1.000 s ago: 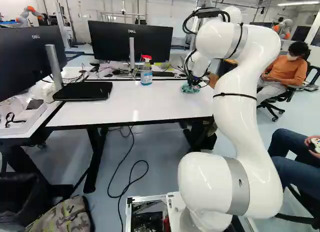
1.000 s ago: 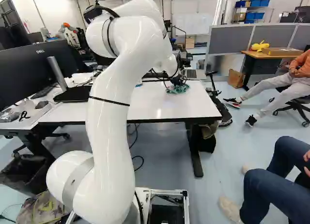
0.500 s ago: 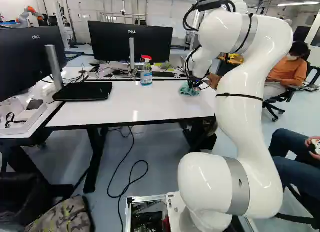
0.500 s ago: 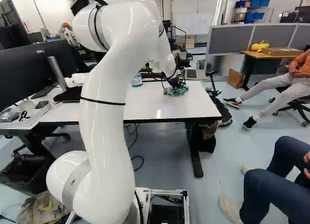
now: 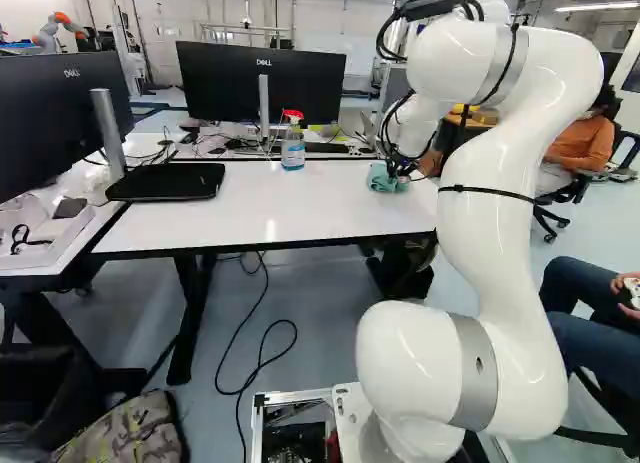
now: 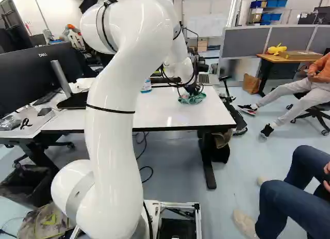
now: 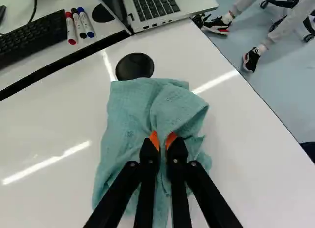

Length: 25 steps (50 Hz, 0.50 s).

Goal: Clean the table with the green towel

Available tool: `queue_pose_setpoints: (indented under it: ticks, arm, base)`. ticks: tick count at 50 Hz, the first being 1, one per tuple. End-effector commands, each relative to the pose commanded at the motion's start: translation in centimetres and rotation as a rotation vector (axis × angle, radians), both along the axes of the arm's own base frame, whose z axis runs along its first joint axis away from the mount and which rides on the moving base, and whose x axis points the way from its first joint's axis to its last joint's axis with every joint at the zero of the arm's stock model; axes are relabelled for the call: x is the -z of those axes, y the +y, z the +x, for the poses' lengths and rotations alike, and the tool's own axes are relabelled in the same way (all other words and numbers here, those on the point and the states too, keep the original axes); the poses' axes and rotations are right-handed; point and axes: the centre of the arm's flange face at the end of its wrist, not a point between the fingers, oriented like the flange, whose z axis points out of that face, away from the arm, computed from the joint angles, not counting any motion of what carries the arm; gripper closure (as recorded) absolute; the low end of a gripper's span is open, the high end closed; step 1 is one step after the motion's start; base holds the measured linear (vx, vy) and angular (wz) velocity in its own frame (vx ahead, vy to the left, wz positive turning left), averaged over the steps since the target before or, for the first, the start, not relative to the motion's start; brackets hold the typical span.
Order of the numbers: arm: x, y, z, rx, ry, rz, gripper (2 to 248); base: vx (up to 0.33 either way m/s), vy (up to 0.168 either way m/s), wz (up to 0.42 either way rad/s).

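Crumpled green cloth towel [image 7: 125, 112]: on white rectangular table [image 5: 240, 213], toward table's right end in left base view. Black two-finger gripper with orange pads [image 5: 401, 167]: above table's right end, holding pinched fold of towel, pad on either side. Round black disc [image 7: 134, 65]: on table, touching towel edge. Clear spray bottle with red head [image 5: 292, 153]: upright, near table's far edge. Silver laptop, open [image 7: 170, 11]: just beyond that edge.

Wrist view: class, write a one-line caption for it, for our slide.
The pincer grips a rumpled green towel on a white table, close to a round black disc.
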Motion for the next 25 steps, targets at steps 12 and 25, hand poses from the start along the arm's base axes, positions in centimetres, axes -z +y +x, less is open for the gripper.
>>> queue_pose_setpoints:
  ticks: [12,25]
  arm:
    - [0.1,-2.1,0.0,0.029,-0.007,-0.003,216]
    - [0.3,-4.2,1.1,0.050,-0.022,-0.009,216]
  base:
    - [0.000,0.000,0.000]
    - [0.000,0.000,0.000]
